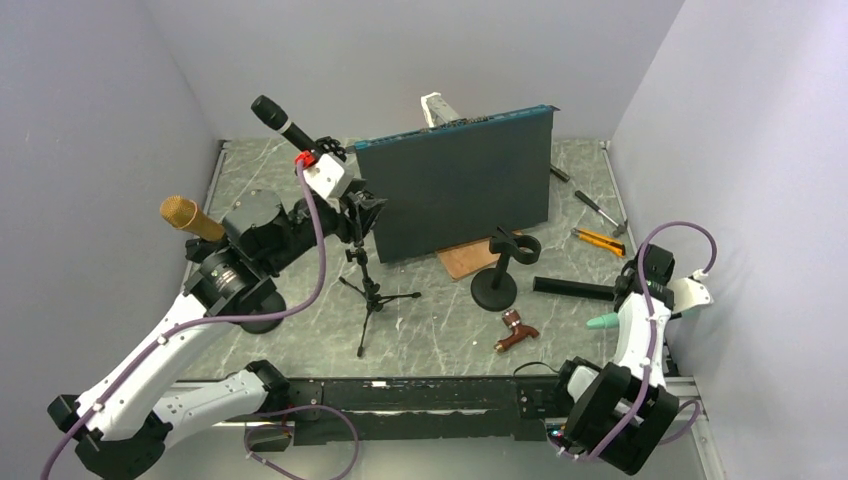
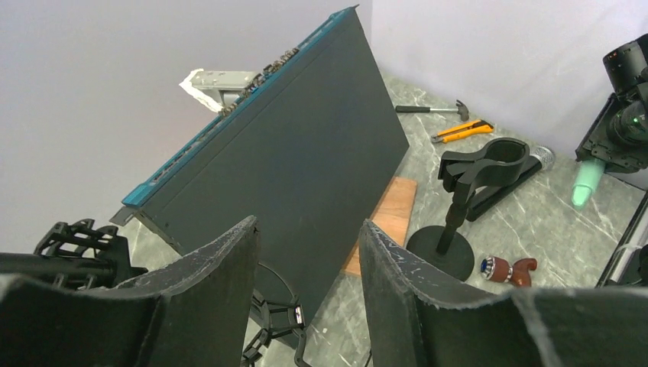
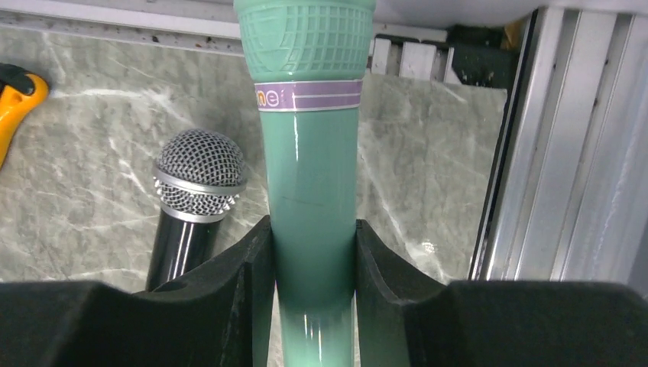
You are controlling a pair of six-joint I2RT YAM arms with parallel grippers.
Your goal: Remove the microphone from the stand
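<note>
Mic (image 3: 309, 153) pinched, R gripper (image 3: 309, 233), prob. aloft.

Pale lavender-grey walls (image 1: 400, 50) on three sides of a grey veined marble tabletop (image 1: 440, 330), in even light.

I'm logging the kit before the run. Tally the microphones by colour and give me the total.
All-black microphone: 1
Black microphone with silver grille: 1
Gold-headed microphone: 1
Green microphone: 1
Total: 4
</note>
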